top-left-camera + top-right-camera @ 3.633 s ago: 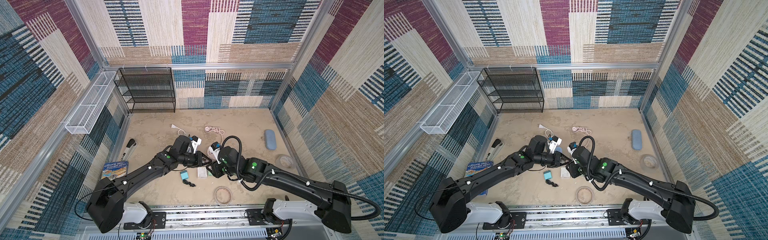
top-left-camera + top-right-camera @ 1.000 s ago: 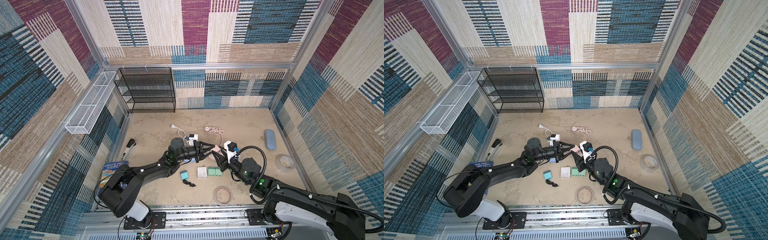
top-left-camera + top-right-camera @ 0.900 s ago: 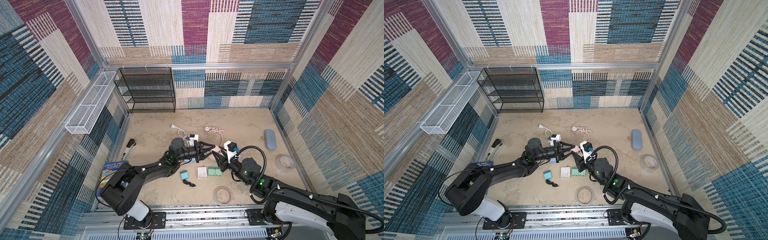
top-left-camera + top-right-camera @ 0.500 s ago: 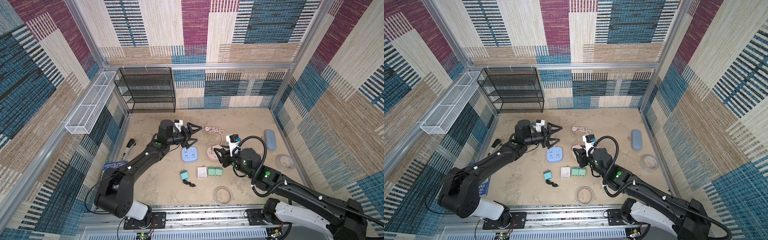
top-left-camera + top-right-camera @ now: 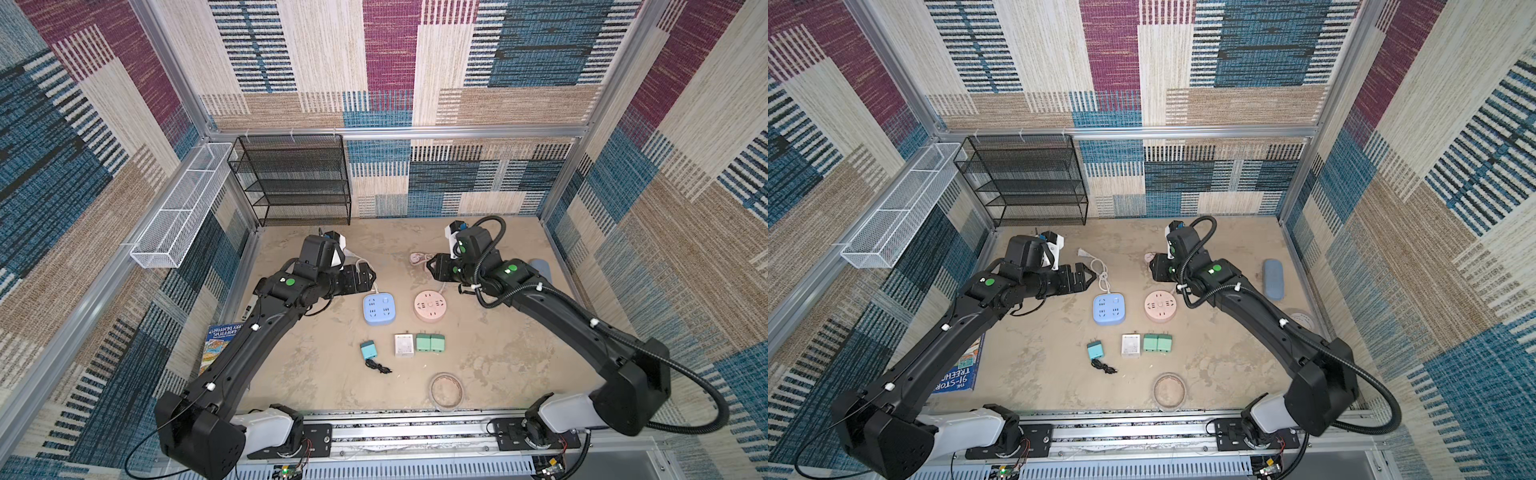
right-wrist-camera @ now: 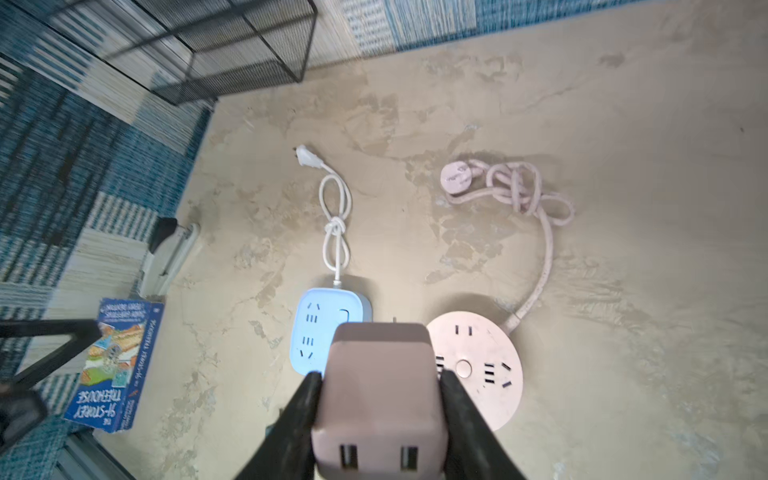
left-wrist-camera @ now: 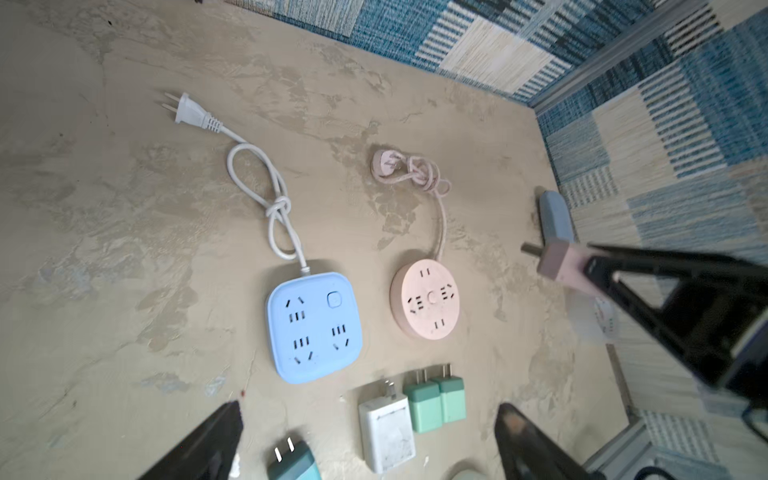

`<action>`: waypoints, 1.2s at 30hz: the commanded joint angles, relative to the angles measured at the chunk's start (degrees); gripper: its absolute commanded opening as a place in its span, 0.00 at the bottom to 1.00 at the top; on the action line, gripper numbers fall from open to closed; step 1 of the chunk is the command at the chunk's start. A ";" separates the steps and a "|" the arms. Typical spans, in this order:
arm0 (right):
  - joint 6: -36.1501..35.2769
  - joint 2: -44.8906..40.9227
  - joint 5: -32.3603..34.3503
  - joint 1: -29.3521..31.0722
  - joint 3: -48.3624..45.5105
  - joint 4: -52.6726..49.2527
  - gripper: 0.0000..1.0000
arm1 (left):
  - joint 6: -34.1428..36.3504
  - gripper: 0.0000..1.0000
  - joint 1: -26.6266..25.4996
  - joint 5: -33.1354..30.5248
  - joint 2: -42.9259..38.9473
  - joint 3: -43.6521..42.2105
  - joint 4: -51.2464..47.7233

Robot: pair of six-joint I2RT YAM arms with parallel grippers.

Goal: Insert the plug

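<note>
A pink cube plug [image 6: 378,395] is clamped between the fingers of my right gripper [image 6: 379,376], its prongs pointing away from the camera. The left wrist view shows the same plug [image 7: 557,266] in the air beside the round pink socket [image 7: 426,305]. In both top views my right gripper [image 5: 434,268] [image 5: 1152,268] hangs behind the pink socket [image 5: 431,306] [image 5: 1160,306]. My left gripper [image 5: 365,276] [image 5: 1088,276] [image 7: 369,409] is open and empty, behind the blue square socket [image 5: 380,308] [image 6: 320,328].
In front of the sockets lie a white charger [image 5: 404,345], two green chargers [image 5: 431,344] and a teal charger [image 5: 368,350] with a black cable. A tape ring [image 5: 446,390], book [image 5: 220,345], black mesh rack [image 5: 297,183] and blue case [image 5: 540,268] line the edges.
My left gripper let go of the pink plug, opened wide and drew back to the left rear. The right arm carried the plug up and back, away from the middle.
</note>
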 commanded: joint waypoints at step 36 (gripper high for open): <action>-9.08 23.89 3.02 -1.62 12.15 -16.74 0.00 | 2.23 0.94 -4.96 2.91 -1.73 -9.84 2.37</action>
